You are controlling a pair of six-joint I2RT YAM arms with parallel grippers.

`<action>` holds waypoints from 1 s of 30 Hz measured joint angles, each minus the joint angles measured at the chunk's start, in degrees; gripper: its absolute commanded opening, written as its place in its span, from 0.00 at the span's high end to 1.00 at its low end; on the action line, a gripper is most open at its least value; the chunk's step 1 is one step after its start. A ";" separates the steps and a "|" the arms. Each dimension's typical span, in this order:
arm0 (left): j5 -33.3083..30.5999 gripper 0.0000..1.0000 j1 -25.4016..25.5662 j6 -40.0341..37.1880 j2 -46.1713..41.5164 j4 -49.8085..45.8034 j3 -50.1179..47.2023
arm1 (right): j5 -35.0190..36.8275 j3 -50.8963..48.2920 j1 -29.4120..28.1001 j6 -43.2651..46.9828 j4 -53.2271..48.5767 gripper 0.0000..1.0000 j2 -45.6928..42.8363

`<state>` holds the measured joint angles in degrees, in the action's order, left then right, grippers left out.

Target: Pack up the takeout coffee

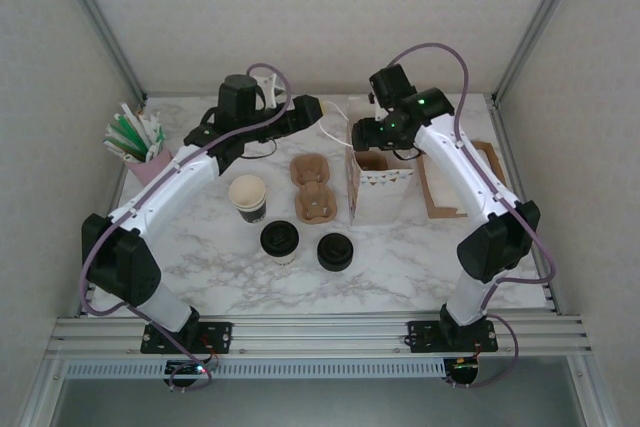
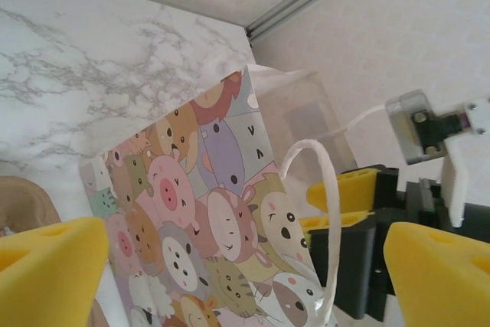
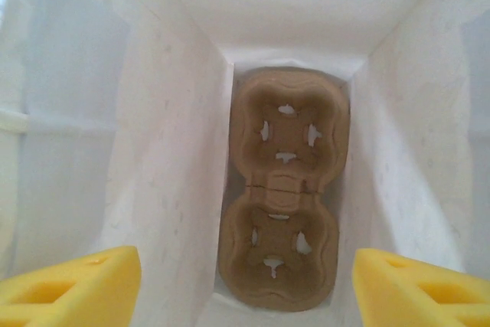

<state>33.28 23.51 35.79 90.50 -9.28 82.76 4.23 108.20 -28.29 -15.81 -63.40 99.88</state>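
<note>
From above, the packing is only part done. The paper bag stands upright at the back of the counter with its mouth open, and both arms reach in around it. The takeout coffee, with its black lid on, still sits on the counter near the front, well apart from the bag, so you have yet to pick it up and load it. Beside it is what looks like a loose lid, though from this height I can't be sure there is no cup under it. Behind them stand a lidless cup and a spare carrier with both wells empty. A pink cup at far left holds stirrers or sachets.

In the left wrist view, your left tool is spread wide and pinches nothing. The bag's cartoon-printed side is ahead of it, and the white handle cord hangs free. The right arm's yellow pads sit at the bag's far edge.

In the right wrist view, your right tool looks straight down into the bag with its pads spread and nothing between them. A bagged carrier lies flat on the bottom with both wells empty. So the tray is in place and the drink is what remains.
</note>
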 measured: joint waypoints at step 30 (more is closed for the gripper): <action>-10.88 0.00 -0.37 -2.16 -9.60 -2.25 1.53 | -0.44 -5.38 0.42 0.28 5.75 0.01 -21.42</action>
<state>22.39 23.14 33.63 80.90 -11.53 84.29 3.79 102.83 -27.88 -15.53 -57.65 78.46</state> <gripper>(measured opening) 0.995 0.988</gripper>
